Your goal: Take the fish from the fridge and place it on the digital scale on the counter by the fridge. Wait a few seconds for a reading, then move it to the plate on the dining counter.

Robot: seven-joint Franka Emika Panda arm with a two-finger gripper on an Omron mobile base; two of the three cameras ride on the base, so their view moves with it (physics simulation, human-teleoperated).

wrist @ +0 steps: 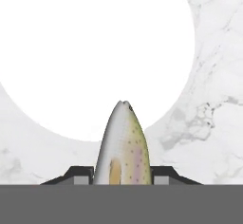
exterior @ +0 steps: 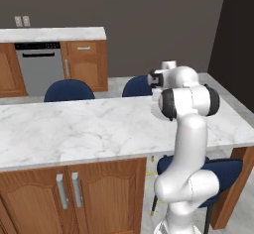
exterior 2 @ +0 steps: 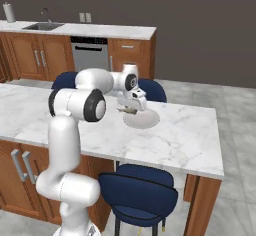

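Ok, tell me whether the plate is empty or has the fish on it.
Empty. The plate is bare white; the fish hangs above it, in the shut pincer.

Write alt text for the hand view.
A speckled fish is clamped in the shut gripper, its pointed end aimed at a round white plate on the marble dining counter below.

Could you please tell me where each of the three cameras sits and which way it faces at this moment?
Left base view: behind the arm's left, facing over the dining counter; arm at lower right.
Right base view: behind its right, facing the plate and gripper; arm at lower left.
Hand view: on the hand, looking down past the fish at the plate.
Both base views share the counter and blue stools.
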